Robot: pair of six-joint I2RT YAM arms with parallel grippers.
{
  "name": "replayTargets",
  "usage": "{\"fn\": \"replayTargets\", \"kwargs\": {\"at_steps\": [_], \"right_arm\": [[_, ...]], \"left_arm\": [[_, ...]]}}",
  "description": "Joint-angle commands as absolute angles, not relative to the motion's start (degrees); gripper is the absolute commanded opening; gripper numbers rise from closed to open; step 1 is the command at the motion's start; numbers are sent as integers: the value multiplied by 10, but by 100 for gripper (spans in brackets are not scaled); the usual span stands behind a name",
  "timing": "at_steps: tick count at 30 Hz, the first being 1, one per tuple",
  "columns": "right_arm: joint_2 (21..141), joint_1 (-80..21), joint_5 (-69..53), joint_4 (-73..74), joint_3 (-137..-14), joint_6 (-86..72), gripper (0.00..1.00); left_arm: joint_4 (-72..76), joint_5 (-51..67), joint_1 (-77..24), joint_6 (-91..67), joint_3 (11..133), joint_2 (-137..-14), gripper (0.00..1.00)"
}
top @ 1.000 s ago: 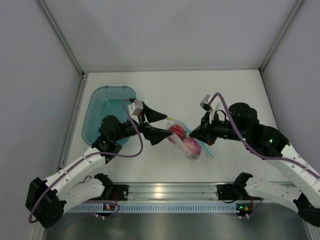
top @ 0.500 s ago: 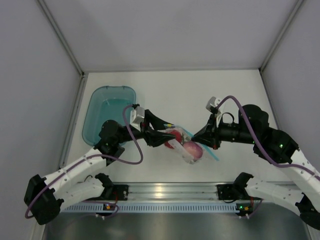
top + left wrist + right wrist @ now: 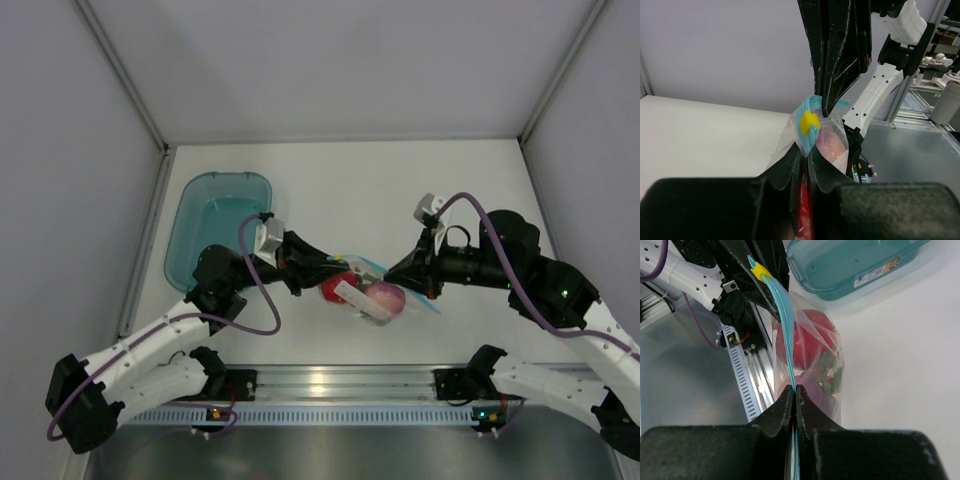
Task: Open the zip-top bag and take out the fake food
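Observation:
The zip-top bag (image 3: 366, 300) hangs between my two grippers above the table. Red and pink fake food (image 3: 385, 298) shows through its clear plastic. My left gripper (image 3: 338, 273) is shut on the bag's top edge (image 3: 816, 131), just below the yellow slider (image 3: 809, 121). My right gripper (image 3: 400, 278) is shut on the light blue zip strip (image 3: 786, 335) at the other end. In the right wrist view the bag (image 3: 812, 357) holds a red piece (image 3: 807, 337), a purple one (image 3: 816, 392) and a green bit (image 3: 834, 372).
A translucent teal tub (image 3: 220, 178) sits at the back left of the white table (image 3: 400, 190), also seen in the right wrist view as the tub (image 3: 850, 265). Grey walls close in the sides and back. A metal rail (image 3: 330, 385) runs along the near edge.
My left gripper moved slightly toward the front at the bag and went from wide open to shut on its top edge. The bag and right gripper shifted slightly.

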State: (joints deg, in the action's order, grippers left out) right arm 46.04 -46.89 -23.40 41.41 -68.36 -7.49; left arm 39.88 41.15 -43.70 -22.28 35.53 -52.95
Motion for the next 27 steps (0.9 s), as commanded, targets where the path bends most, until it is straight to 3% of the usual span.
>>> {"fn": "replayTargets", "kwargs": {"at_steps": [1, 3, 6, 12, 13, 14, 15, 16, 22, 27], "right_arm": [[450, -480, -227, 392, -689, -60, 0], [448, -480, -232, 391, -681, -55, 0], [446, -480, -248, 390, -669, -41, 0], [440, -480, -277, 362, -642, -19, 0], [438, -480, -284, 353, -638, -18, 3], [432, -479, -285, 328, -629, -20, 15], [429, -479, -285, 319, -627, -21, 17], [428, -480, -283, 309, -626, -21, 27], [456, -480, -305, 255, -642, -10, 30], [498, -488, -308, 238, -685, 16, 42]], "left_arm": [[443, 421, -441, -215, 346, -505, 13], [443, 422, -441, -215, 346, -501, 13], [442, 433, -441, -216, 347, -498, 0], [442, 454, -441, -233, 357, -504, 0], [443, 454, -441, -236, 358, -505, 0], [442, 454, -441, -240, 359, -511, 0], [442, 454, -441, -247, 360, -513, 0], [442, 454, -441, -250, 363, -515, 0], [442, 458, -441, -272, 363, -533, 0], [442, 458, -441, -281, 359, -535, 0]]}}
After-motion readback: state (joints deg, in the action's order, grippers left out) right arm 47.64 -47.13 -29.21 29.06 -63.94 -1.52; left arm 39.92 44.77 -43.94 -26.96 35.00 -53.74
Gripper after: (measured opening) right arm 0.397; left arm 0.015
